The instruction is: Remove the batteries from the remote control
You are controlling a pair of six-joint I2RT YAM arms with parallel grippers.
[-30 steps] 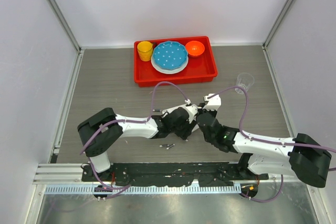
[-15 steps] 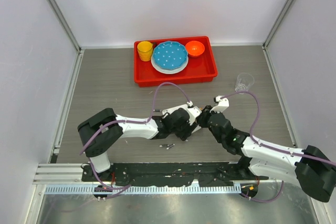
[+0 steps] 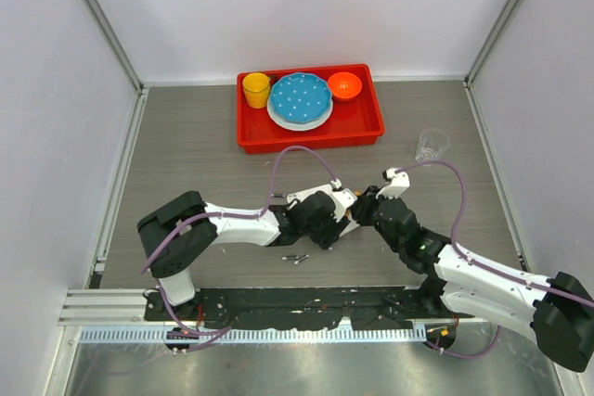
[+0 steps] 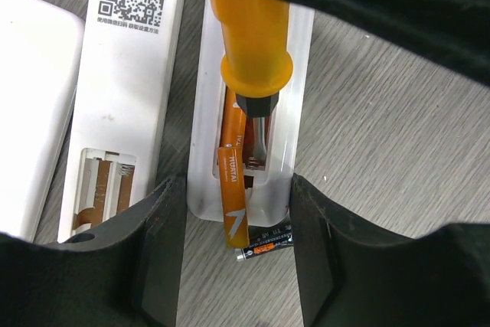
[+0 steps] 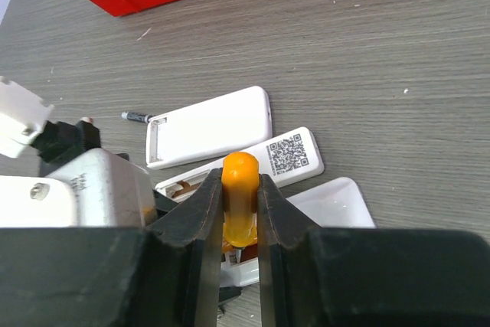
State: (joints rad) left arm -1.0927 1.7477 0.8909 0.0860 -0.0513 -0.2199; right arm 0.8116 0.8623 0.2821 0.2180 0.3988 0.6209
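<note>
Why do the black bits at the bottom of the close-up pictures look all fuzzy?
Left wrist view: the left gripper, clamping the remote, sits too near the lens, so it blurs; the orange battery is sharp. Right wrist view: same with the right gripper on the orange screwdriver. Top view: even light, soft shadows on the table.

One battery (image 4: pixel 232 204) juts from the compartment of the remote control (image 4: pixel 300 97) beside a screwdriver (image 4: pixel 249 44), a second battery (image 4: pixel 266 246) on the surface (image 4: pixel 383 128) at its end, another remote (image 4: pixel 126 74) alongside
</note>
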